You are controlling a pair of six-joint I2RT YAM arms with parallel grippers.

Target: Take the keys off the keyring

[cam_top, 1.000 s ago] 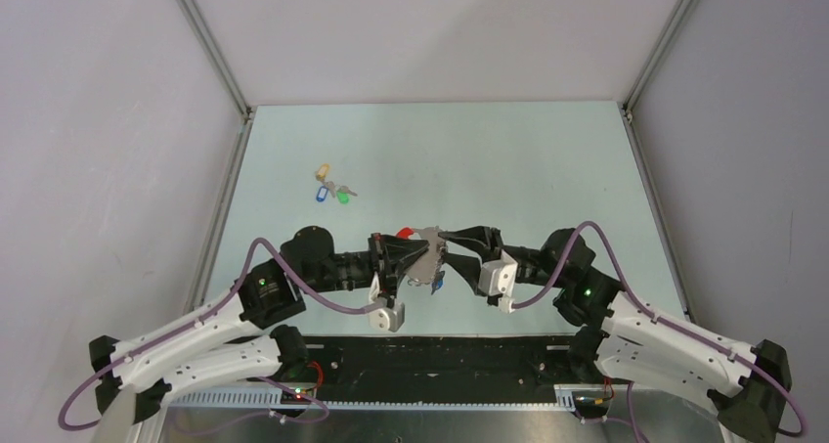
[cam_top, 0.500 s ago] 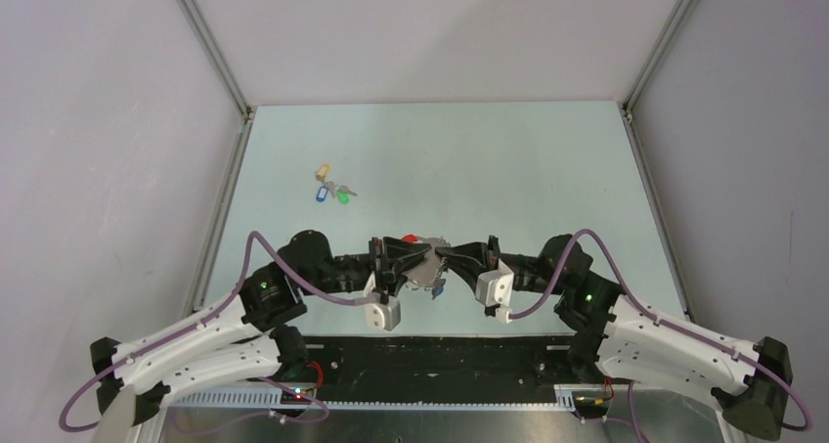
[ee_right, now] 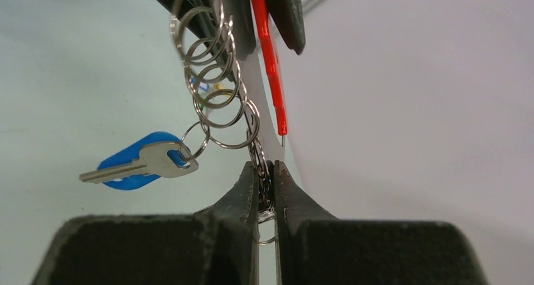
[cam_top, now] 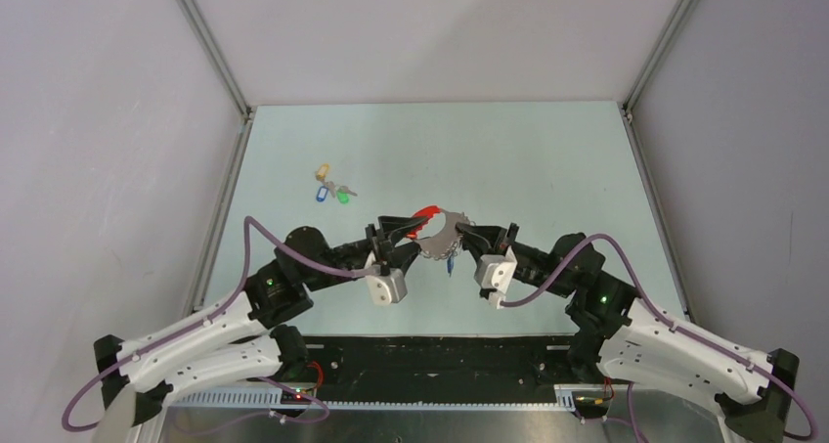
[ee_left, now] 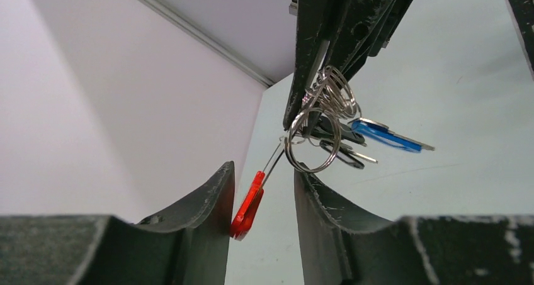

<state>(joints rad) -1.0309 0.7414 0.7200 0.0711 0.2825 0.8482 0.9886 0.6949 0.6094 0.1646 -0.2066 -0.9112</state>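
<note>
While right gripper (ee_right: 265, 172) is clamping the keyring (ee_right: 255, 148) at the top view's centre, left gripper (ee_left: 263, 173) is gaping around its red strap (ee_left: 247, 204); light, slippery keys (ee_left: 381, 134) are dangling, likely best pinched at flat tags.

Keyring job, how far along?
Done: the remaining keys hang clear of the table. In hand: right tool pinches the keyring; left tool stands open around the red strap. Left: three are off, but the blue-tagged key is on its ring.
</note>
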